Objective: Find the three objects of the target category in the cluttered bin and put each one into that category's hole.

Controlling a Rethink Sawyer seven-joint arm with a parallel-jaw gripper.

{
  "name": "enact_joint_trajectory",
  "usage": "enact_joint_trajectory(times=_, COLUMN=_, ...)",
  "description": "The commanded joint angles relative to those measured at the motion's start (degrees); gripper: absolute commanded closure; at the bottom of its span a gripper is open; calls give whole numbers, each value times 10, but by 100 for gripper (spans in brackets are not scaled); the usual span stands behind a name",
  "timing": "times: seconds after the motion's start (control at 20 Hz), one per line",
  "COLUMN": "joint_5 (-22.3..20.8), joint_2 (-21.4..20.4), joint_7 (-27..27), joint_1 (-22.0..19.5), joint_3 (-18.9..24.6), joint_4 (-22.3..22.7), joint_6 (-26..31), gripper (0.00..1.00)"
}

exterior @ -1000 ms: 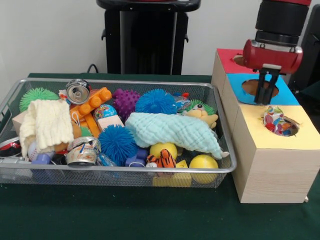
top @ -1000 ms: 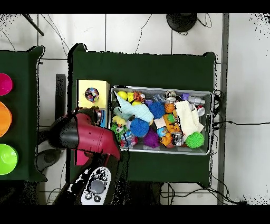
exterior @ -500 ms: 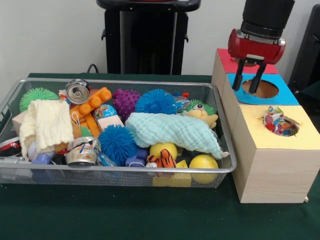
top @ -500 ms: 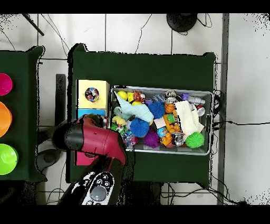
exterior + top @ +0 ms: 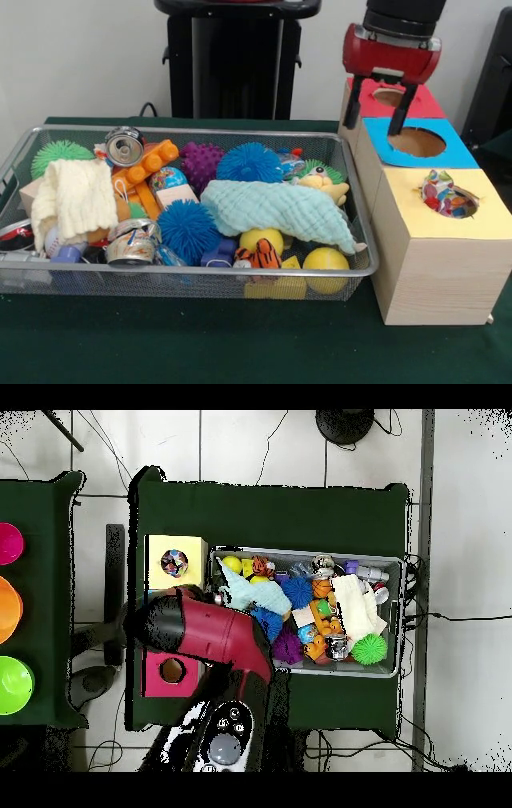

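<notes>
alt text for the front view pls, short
A red and black robot gripper hangs open and empty above the red and blue tops of a wooden sorting box, beside a wire bin crammed with toys. A colourful ball sits in the yellow section's hole; the bin holds spiky balls, cans, blocks and a light blue cloth.

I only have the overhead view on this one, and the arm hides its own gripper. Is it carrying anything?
Observer: No. In the front view the gripper is open and empty.
Operator: Where does it hang?
Observer: Raised above the tops of the red box and the blue box, touching neither.
Operator: The arm covers the blue box here. Is anything in its hole?
Observer: The blue hole shows nothing inside, as far as the front view sees into it.
</notes>
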Motion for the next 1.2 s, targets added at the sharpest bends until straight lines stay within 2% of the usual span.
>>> enact_joint_trajectory(times=0.05, joint_5=-67, joint_2=-35, joint_7=-93, joint_1=-81, joint_3=75, joint_4=-121, joint_6=149, gripper=0)
enact_joint_trajectory(times=0.3, joint_5=-109, joint_2=-19, joint_7=-158, joint_1=-143, joint_3=128, joint_4=-209, joint_6=241, gripper=0)
enact_joint_trajectory(times=0.45, joint_5=-135, joint_2=-16, joint_7=-193, joint_1=-175, joint_3=160, joint_4=-238, joint_6=263, gripper=0)
enact_joint_trajectory(times=0.8, joint_5=-186, joint_2=-41, joint_7=-238, joint_1=-244, joint_3=215, joint_4=-210, joint_6=256, gripper=0)
enact_joint_trajectory(times=1.2, joint_5=-224, joint_2=-40, joint_7=-253, joint_1=-306, joint_3=270, joint_4=-185, joint_6=232, gripper=0)
